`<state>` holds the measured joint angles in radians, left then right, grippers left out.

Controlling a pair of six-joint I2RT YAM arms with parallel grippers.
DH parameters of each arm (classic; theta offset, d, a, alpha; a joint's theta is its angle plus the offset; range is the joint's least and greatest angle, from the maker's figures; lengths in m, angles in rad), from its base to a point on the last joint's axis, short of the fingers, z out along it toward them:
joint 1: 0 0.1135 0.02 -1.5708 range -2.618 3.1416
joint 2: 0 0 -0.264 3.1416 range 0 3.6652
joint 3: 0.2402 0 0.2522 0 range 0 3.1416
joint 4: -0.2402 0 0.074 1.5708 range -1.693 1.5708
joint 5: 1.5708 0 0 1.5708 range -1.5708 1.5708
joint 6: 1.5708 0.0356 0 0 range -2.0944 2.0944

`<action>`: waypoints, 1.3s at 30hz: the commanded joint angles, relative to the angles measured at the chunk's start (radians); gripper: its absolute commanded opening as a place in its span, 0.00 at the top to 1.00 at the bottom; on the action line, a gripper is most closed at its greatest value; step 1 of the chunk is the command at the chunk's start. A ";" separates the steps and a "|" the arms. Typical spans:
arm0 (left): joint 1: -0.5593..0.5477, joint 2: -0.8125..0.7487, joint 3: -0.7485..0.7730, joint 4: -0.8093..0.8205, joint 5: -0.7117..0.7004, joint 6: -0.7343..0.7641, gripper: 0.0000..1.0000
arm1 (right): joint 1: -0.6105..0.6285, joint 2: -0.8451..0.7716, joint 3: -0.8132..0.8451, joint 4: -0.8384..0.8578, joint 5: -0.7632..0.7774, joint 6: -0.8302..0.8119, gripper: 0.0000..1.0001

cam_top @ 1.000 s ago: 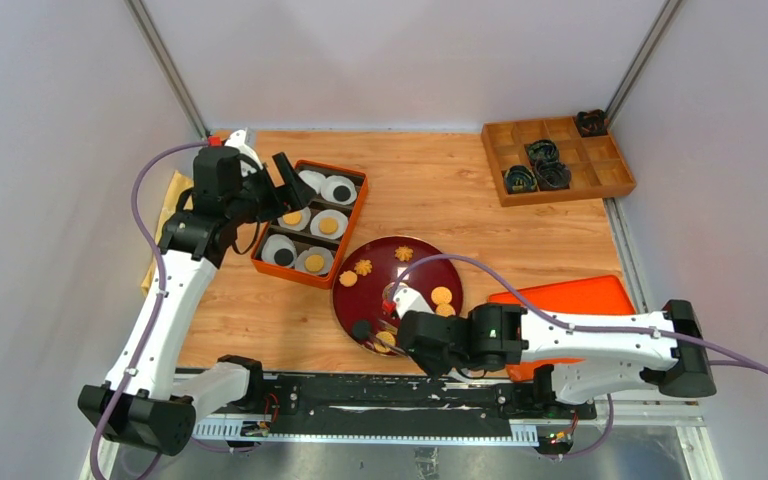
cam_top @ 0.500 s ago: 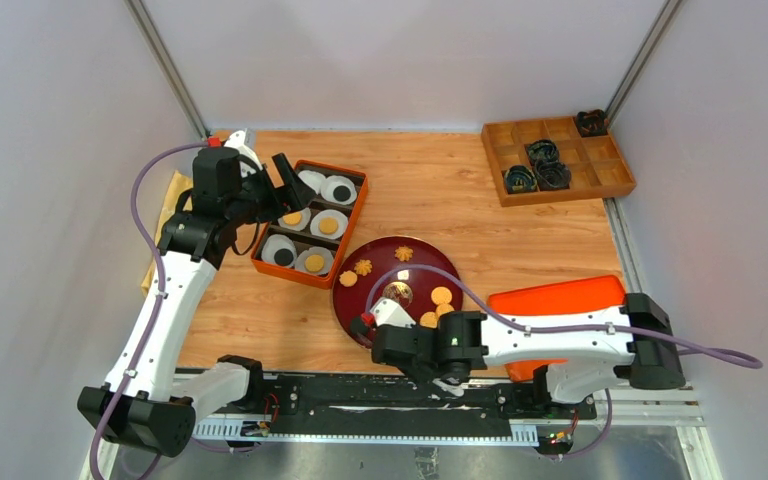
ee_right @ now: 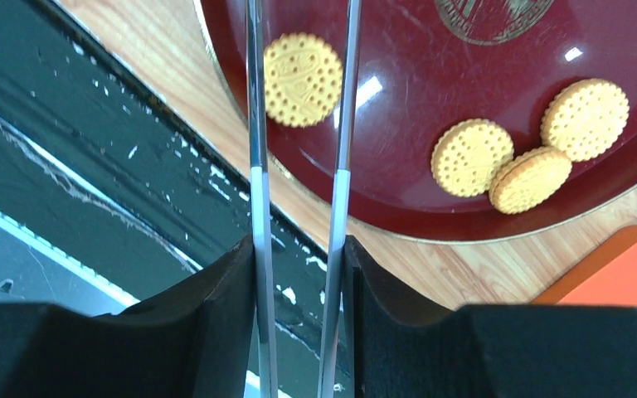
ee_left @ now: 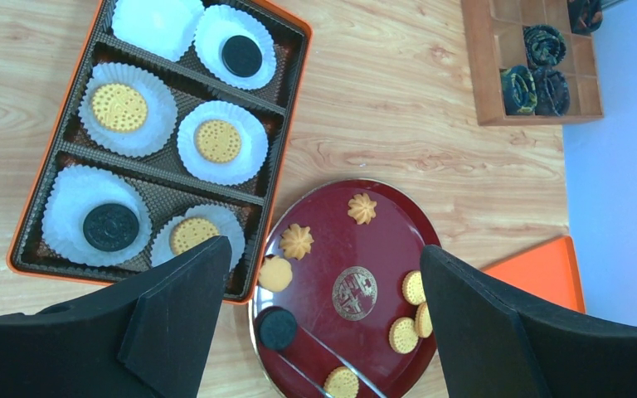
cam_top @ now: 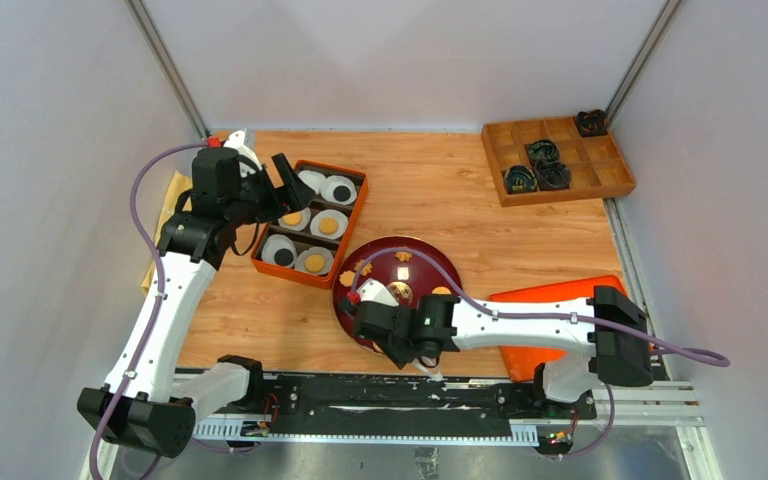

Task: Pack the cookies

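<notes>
Golden cookie [ee_right: 303, 79] between tweezer prongs [ee_right: 337, 207], beyond right jaws.

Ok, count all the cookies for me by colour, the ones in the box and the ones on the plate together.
Golden cookies: 10 (3 in the box, 7 on the plate)
Black cookies: 3 (2 in the box, 1 on the plate)
Total: 13

Showing a glossy finish on the red plate [ee_right: 431, 83], grained wood on the table [ee_left: 398, 83], crinkled paper in the cups [ee_left: 156, 21], shiny metal on the tweezers [ee_right: 254, 124], matt cookies [ee_right: 303, 79].
</notes>
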<state>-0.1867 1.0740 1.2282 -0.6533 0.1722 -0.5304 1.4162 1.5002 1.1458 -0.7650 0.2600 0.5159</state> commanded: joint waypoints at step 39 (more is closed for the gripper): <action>-0.007 -0.015 -0.019 0.004 0.010 0.024 0.09 | -0.174 0.143 0.126 0.047 -0.157 -0.039 1.00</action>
<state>-0.1871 1.0740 1.2190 -0.6521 0.1726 -0.5232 1.2541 1.6505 1.2522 -0.7288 0.1341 0.4774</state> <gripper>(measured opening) 0.909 0.462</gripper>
